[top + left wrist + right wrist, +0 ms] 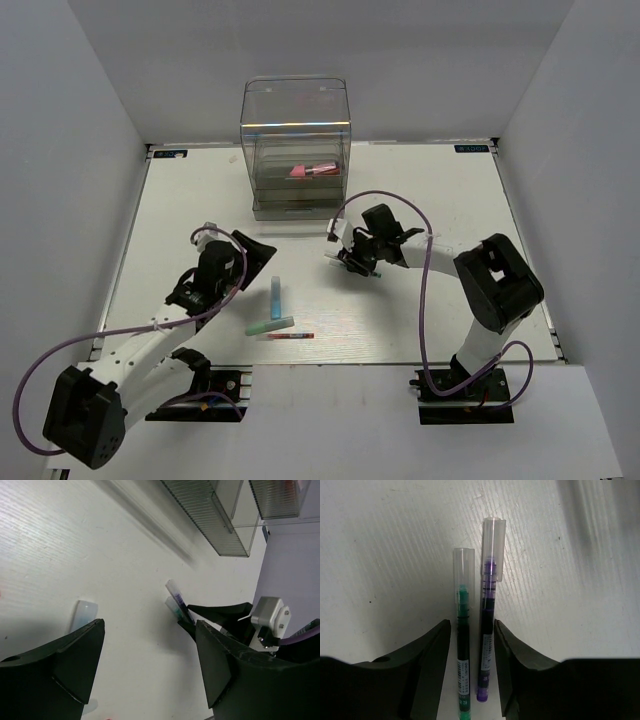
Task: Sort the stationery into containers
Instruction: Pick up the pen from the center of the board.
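While right gripper [471,630] pinches two pens [488,580], left gripper [150,626] gapes well inside table [450,200] edges.

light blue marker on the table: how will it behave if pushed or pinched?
The light blue marker lies flat and looks round-barrelled, so a sideways push would probably roll it. It looks like short hard plastic: likely stiff and light. Its near end lies close to the teal-green marker, so a push may knock that.
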Motion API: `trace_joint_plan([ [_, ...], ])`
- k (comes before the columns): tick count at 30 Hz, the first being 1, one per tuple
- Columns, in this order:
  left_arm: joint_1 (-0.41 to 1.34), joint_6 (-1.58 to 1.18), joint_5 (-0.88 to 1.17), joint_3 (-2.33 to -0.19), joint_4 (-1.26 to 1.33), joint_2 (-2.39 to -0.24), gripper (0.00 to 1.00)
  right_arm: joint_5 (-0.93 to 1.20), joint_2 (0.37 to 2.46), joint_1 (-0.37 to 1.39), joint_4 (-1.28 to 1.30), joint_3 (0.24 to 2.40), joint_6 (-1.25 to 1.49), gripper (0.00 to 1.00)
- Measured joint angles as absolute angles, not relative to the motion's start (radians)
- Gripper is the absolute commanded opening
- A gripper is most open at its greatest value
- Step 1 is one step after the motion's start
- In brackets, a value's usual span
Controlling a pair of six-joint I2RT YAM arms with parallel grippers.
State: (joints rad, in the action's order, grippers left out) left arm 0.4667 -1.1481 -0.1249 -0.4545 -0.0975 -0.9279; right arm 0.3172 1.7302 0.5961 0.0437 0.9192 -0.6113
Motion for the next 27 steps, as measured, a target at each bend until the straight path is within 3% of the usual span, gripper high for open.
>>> trace_joint_plan([
  [9,0.467,-1.147,-0.125,-0.413,-0.178,-0.858,0.83,0.359,1.719,0.595,0.066,0.952,-0.592,0.49],
  [17,0.467,-1.15,-0.112,-0.411,-0.18,-0.86,0.72,0.339,1.719,0.595,0.05,1.005,-0.557,0.43],
  [27,0.467,-1.16,-0.09,-0.402,-0.196,-0.856,0.72,0.316,1.763,0.595,0.053,1.007,-0.56,0.42],
])
